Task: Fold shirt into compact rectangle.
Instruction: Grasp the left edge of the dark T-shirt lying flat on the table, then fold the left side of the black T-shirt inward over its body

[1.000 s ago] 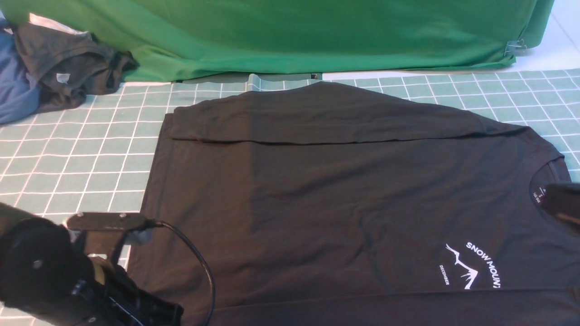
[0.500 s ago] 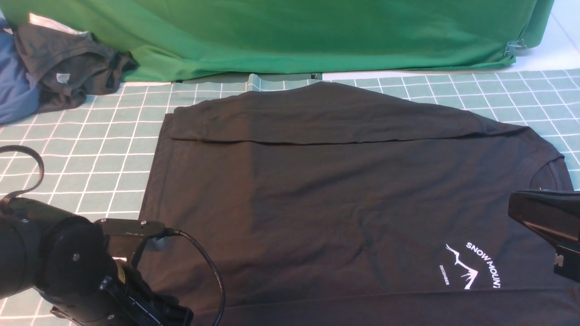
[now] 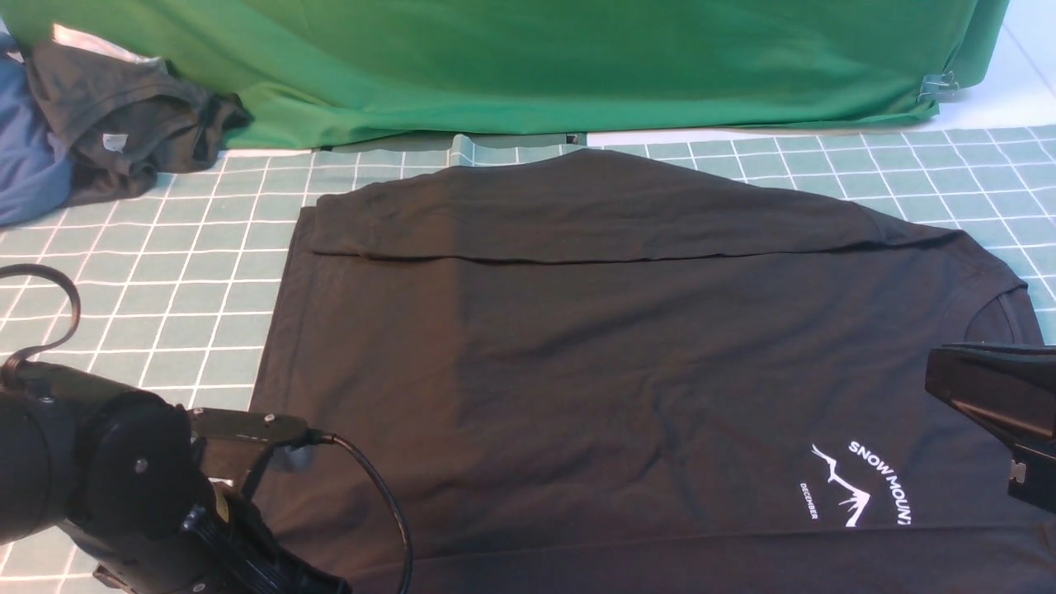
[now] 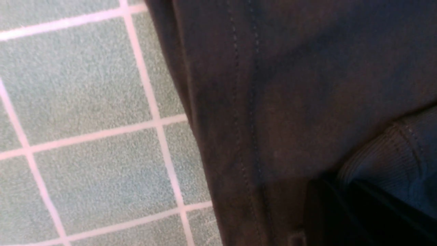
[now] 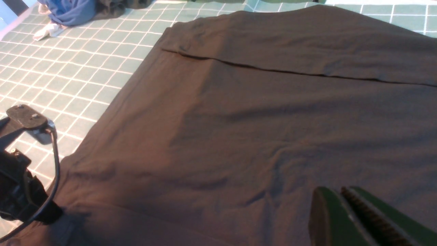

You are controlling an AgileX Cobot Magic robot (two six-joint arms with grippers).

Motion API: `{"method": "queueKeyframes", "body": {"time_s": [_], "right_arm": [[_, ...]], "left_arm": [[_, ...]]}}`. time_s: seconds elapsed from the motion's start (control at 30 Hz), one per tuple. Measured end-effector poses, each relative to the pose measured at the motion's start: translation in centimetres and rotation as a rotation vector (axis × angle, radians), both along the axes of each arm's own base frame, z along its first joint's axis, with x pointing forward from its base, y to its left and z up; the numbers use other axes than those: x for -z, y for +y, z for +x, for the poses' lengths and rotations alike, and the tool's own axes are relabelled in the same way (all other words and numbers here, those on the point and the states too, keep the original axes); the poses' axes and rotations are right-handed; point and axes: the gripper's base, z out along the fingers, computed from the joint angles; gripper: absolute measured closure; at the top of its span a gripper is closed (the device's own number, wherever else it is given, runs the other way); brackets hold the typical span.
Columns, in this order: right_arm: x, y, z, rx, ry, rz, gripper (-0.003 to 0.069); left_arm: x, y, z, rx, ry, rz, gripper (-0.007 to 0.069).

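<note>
The black shirt (image 3: 610,355) lies flat on the table's green gridded mat (image 3: 165,289), filling the middle and right of the front view. Its long axis runs across the frame: hem at the left, neckline (image 3: 990,322) and white "SNOW MOUNT" print (image 3: 866,487) at the right. The far sleeve is laid over the body, its fold edge (image 3: 577,260) running left to right across the upper part of the garment. A second straight line along the bottom of the frame looks like the near sleeve laid the same way, though that is a judgement.

The left tool (image 3: 280,569) sits at the lower left, at the shirt's near hem corner; its jaws are pressed together. The left wrist view shows the stitched hem (image 4: 245,102) and a ribbed cuff (image 4: 385,160) right beside it, but whether cloth is pinched cannot be told. The right tool (image 5: 341,201) hangs at the right edge of the front view, over the collar end; its green jaws are pressed together with nothing between them.

So each arm stands at its own end of the long axis, left nearer the hem and right nearer the collar. A fold along that axis would probably need both ends taken at once. A dark grey garment (image 3: 124,124) and a blue garment (image 3: 25,165) lie at the upper left, touching each other.
</note>
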Motion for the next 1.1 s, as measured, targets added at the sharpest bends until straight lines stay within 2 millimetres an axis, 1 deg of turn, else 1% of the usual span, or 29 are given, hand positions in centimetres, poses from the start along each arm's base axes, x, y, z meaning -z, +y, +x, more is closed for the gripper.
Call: {"method": "queueKeyframes", "body": {"time_s": [0.07, 0.2, 0.3, 0.43, 0.47, 0.5, 0.53, 0.6, 0.63, 0.67, 0.77, 0.83, 0.97, 1.0, 1.1], "right_arm": [[0.0, 0.0, 0.0, 0.000, 0.000, 0.000, 0.0620], [0.0, 0.0, 0.0, 0.000, 0.000, 0.000, 0.0614], [0.0, 0.0, 0.0, 0.001, -0.002, 0.001, 0.0610], [0.0, 0.0, 0.0, 0.001, -0.003, 0.002, 0.0603], [0.0, 0.0, 0.0, 0.001, -0.004, 0.002, 0.0603], [0.0, 0.0, 0.0, 0.002, -0.005, 0.003, 0.0601], [0.0, 0.0, 0.0, 0.002, -0.005, 0.003, 0.0600], [-0.1, 0.0, 0.0, 0.002, -0.006, 0.003, 0.0599], [-0.1, 0.0, 0.0, 0.002, -0.006, 0.003, 0.0599], [-0.1, 0.0, 0.0, 0.002, -0.006, 0.003, 0.0597], [-0.1, 0.0, 0.0, 0.003, -0.008, 0.005, 0.0594], [-0.1, 0.0, 0.1, 0.004, -0.011, 0.006, 0.0589], [-0.1, 0.0, 0.1, 0.004, -0.012, 0.007, 0.0580], [-0.1, 0.0, 0.1, 0.004, -0.012, 0.007, 0.0578], [-0.1, 0.0, 0.1, 0.004, -0.012, 0.007, 0.0571]], "left_arm": [[-0.2, 0.0, 0.0, 0.008, 0.006, 0.002, 0.0613], [-2.3, -0.2, 0.5, 0.037, -0.006, -0.001, 0.0620], [-5.1, -0.2, 0.9, 0.066, -0.088, -0.011, 0.0621], [-9.3, -0.3, 1.4, 0.072, -0.251, -0.051, 0.0621], [-9.5, -0.3, 1.5, 0.073, -0.260, -0.051, 0.0621], [-10.3, -0.3, 1.6, 0.076, -0.286, -0.051, 0.0621], [-11.6, -0.2, 2.0, 0.086, -0.341, -0.035, 0.0621], [-12.9, 0.0, 2.7, 0.083, -0.397, -0.007, 0.0621], [-13.0, 0.1, 2.8, 0.082, -0.401, 0.003, 0.0621], [-13.8, 0.3, 3.7, 0.074, -0.435, 0.035, 0.0621], [-14.4, 0.5, 5.0, 0.057, -0.455, 0.060, 0.0621], [-14.2, 0.8, 6.3, 0.041, -0.445, 0.079, 0.0621], [-13.3, 1.4, 8.7, 0.007, -0.437, 0.100, 0.0621], [-12.9, 1.6, 9.4, -0.003, -0.436, 0.104, 0.0621], [-11.4, 1.9, 10.9, -0.003, -0.414, 0.121, 0.0621]]}}
